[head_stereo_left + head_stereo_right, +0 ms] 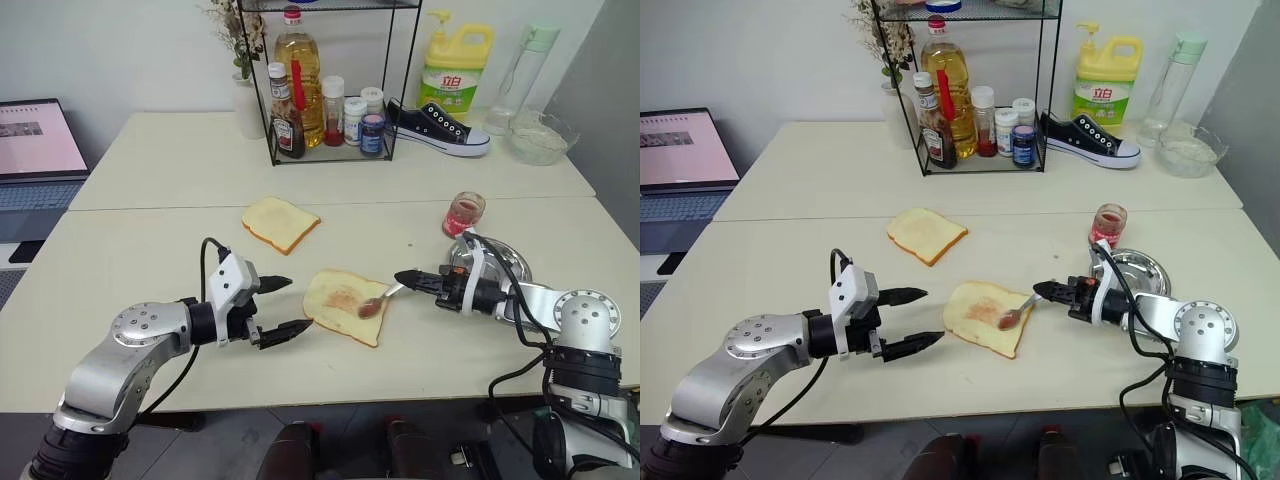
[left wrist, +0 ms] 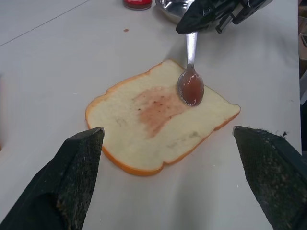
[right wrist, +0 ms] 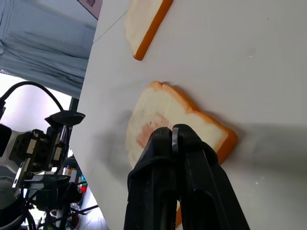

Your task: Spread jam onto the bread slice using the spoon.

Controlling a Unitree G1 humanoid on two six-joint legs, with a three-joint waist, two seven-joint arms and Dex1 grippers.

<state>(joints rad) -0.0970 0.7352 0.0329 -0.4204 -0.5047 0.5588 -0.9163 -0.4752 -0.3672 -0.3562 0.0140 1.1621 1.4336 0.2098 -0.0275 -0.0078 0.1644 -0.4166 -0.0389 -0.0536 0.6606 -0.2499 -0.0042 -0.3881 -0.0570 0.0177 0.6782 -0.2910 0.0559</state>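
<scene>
The bread slice lies flat on the table in front of me, with a reddish smear of jam at its middle. The spoon rests with its red-stained bowl on the slice's right part. My right gripper is shut on the spoon's handle, just right of the slice. My left gripper stands open on the slice's left side, its fingers spread wide and apart from the bread. A small glass jar of red jam stands behind my right gripper.
A second, smaller slice lies farther back. A round steel dish sits by my right arm. At the back stand a wire rack with bottles, a black shoe, a yellow jug, a glass bowl; a laptop at left.
</scene>
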